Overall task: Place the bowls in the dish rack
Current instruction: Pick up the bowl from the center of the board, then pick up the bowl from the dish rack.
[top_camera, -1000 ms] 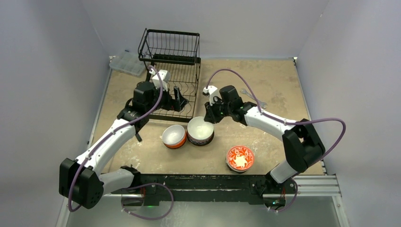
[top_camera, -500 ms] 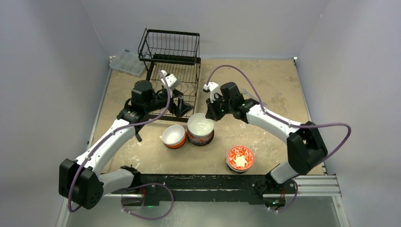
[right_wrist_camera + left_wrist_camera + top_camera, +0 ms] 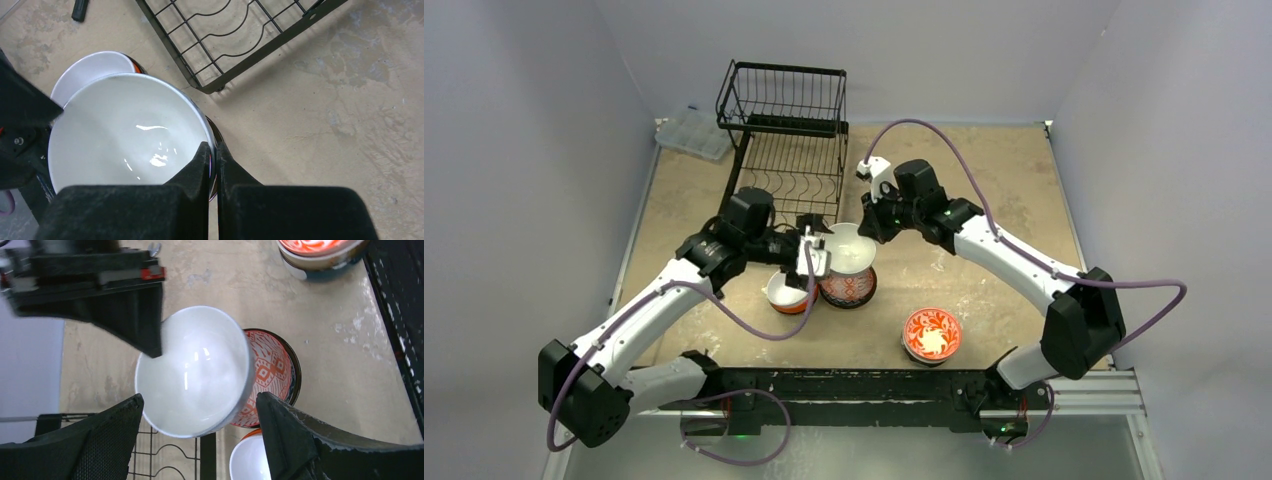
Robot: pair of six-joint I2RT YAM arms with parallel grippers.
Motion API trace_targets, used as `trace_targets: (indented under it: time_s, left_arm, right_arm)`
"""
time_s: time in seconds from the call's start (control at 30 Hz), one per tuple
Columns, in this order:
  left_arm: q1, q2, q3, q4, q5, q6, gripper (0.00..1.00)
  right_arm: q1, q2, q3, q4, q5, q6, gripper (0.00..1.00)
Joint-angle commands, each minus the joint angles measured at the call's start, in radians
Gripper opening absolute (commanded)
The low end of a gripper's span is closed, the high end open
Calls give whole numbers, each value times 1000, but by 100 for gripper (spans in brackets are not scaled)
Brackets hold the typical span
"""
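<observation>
My right gripper [image 3: 213,152] is shut on the rim of a white bowl [image 3: 125,140], one finger inside and one outside. It holds the bowl tilted just above a red patterned bowl [image 3: 272,372]. My left gripper [image 3: 197,435] is open, and the white bowl [image 3: 195,370] has its near edge between the spread fingertips. An orange bowl [image 3: 786,295] with a white inside sits left of the patterned bowl [image 3: 849,292]. A red floral bowl [image 3: 932,335] stands alone near the front. The black wire dish rack [image 3: 789,130] stands behind, with no bowl in it.
A clear plastic compartment box [image 3: 692,133] lies at the back left beside the rack. The rack's slotted base [image 3: 235,35] reaches close to the bowls. Grey walls close in the tabletop [image 3: 984,290] on three sides.
My left arm swung from the rack's base over to the stacked bowls. My right gripper shut on the white bowl's rim and raised it a little off the patterned bowl.
</observation>
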Motion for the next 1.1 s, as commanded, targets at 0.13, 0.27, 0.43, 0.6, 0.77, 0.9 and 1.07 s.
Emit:
trace_targets:
  time_s: [0.13, 0.27, 0.43, 0.6, 0.77, 0.9, 1.07]
  left_arm:
    - [-116, 31, 60, -133, -155, 312, 81]
    - [-170, 79, 78, -177, -240, 326, 72]
    - [-220, 121, 97, -190, -324, 314, 48]
    - [-233, 124, 123, -198, -356, 304, 9]
    - [-234, 102, 116, -156, -357, 221, 0]
    - [-233, 70, 83, -71, -382, 109, 0]
    - [-232, 12, 4, 102, -464, -70, 0]
  right_arm:
    - [0, -19, 95, -6, -6, 11, 0]
    - [0, -17, 103, -7, -17, 12, 0]
    - [0, -16, 110, -12, -20, 9, 0]
    - [0, -13, 110, -12, -7, 9, 0]
    - [-2, -35, 72, 18, -8, 45, 12]
    - [-4, -85, 2, 98, 73, 99, 65]
    - [-39, -174, -86, 197, 104, 204, 99]
